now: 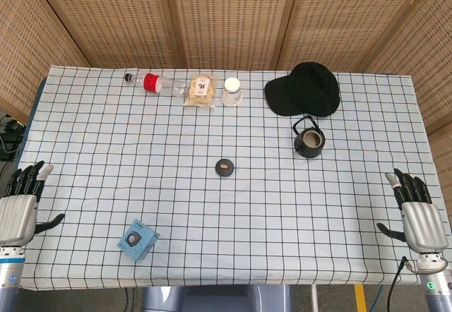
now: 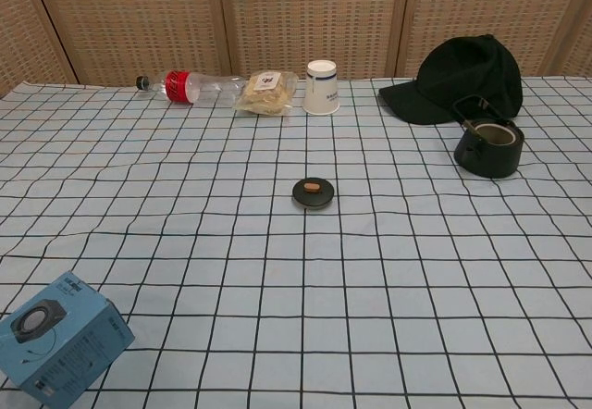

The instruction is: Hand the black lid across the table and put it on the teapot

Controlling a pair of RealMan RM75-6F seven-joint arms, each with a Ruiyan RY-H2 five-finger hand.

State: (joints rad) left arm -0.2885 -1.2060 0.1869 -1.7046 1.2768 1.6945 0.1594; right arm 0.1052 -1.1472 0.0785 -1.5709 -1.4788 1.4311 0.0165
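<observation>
The black lid with a small brown knob lies flat on the checked cloth near the middle of the table. The black teapot stands uncovered to the right, its handle up, just in front of the cap. My left hand hangs off the table's left edge, fingers spread, holding nothing. My right hand is at the right edge, fingers apart and empty too. Neither hand shows in the chest view.
A black cap lies behind the teapot. Along the far edge are a plastic bottle, a snack bag and a white paper cup. A blue box sits near the front left.
</observation>
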